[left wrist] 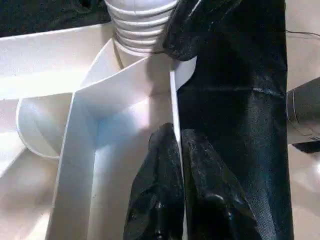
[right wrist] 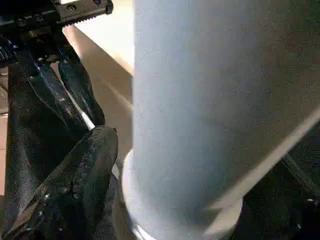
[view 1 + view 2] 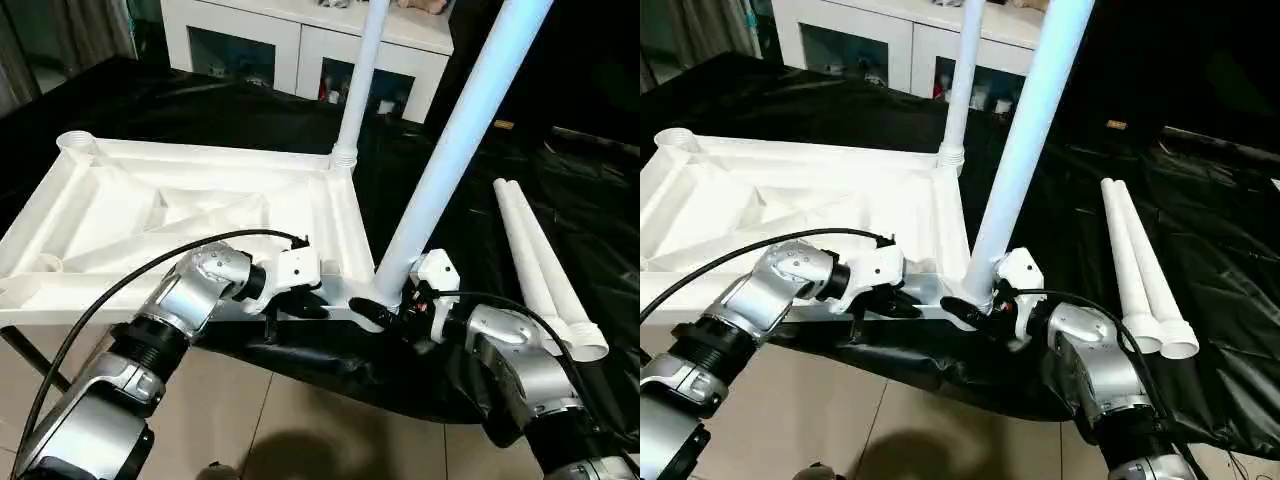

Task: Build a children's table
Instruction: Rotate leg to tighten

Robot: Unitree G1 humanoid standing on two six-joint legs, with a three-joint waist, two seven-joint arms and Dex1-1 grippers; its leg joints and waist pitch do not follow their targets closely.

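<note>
Tabletop [image 3: 150, 215], white and turned ribbed side up, lies in front of you on a black sheet [image 3: 560, 200] that covers the work surface, its near edge close to both of your forearms. One leg [image 3: 362, 75] stands upright in the far right corner socket, and a second leg [image 3: 460, 140] rises at a slant from the near right corner, its threaded base sitting at that socket. Your left gripper [image 3: 300, 305] is pinched closed on the thin near rim of the top, one black finger [image 1: 157, 190] inside the wall and the other outside, just beside that near right corner. Your right gripper [image 3: 385, 312] sits at the foot of the slanted leg with its jaws spread wide on either side of the tube; you cannot tell whether they press on it. Two more legs [image 3: 545, 265] lie side by side on the sheet to your right. Beyond the sheet stands a white cabinet [image 3: 300, 40] with glass doors.
</note>
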